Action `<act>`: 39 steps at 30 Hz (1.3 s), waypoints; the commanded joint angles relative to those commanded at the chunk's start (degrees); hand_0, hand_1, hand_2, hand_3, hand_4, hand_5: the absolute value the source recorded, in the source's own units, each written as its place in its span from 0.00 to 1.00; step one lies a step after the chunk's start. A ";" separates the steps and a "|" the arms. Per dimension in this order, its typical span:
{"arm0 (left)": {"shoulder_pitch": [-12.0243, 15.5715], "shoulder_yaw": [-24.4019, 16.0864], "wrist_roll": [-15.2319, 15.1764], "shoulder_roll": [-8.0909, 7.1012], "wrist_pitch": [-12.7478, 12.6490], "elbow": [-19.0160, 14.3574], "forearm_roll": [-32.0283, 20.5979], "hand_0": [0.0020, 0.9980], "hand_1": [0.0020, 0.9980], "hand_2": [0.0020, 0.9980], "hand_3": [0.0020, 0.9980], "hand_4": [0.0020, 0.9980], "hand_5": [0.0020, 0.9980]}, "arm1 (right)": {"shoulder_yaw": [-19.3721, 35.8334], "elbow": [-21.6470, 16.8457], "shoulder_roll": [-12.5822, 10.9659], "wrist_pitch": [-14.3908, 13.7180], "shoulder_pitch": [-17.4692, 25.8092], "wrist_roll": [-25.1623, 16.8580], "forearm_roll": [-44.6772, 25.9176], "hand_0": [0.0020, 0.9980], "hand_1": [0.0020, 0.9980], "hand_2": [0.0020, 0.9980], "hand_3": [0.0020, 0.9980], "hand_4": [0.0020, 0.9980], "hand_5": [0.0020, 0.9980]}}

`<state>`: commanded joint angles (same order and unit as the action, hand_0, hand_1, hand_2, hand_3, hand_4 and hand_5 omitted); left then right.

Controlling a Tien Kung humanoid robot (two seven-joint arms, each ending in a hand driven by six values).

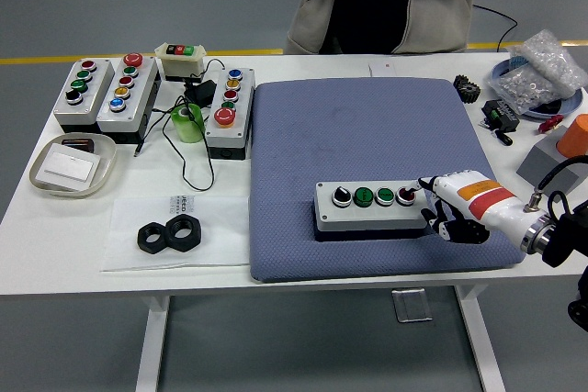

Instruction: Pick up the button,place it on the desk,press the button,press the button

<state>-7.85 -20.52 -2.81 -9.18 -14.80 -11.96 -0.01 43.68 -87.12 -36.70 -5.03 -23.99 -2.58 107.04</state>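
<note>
The right hand [457, 209] reaches in with one of its fingers [425, 184] extended onto the red button [406, 196], the rest curled, gripping nothing. The button box [370, 207] lies just left of them on the blue mat [367, 126].

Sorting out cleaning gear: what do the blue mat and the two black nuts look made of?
The blue mat looks like soft padded fabric: matte, finely dimpled weave, rounded corners. The black hex nuts look like dull plastic or coated metal; I can't tell which.

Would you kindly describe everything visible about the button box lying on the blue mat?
The button box is a long grey case on a dark base, lying flat on the blue mat near its front edge. Its top carries a black knob, two green buttons and a red one. The right hand meets its right end, one finger on the red button.
</note>
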 joint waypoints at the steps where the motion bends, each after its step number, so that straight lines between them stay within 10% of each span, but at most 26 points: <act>1: 0.04 -0.10 0.05 0.00 -0.01 0.00 0.13 0.73 0.83 0.85 0.82 0.62 1.00 | 0.38 -0.46 -0.08 -0.63 0.06 -0.13 -0.13 0.33 0.09 0.21 0.72 0.43 0.00; 39: 0.07 0.01 0.02 -0.07 0.04 -0.03 0.14 0.72 0.83 0.85 0.82 0.62 1.00 | -3.65 1.26 2.85 -0.63 -2.19 1.23 0.94 0.32 0.09 0.21 0.74 0.42 0.00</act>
<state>-7.77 -20.50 -2.79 -9.25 -14.76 -11.99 0.13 40.03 -85.86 -33.85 -5.66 -26.18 -1.35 107.98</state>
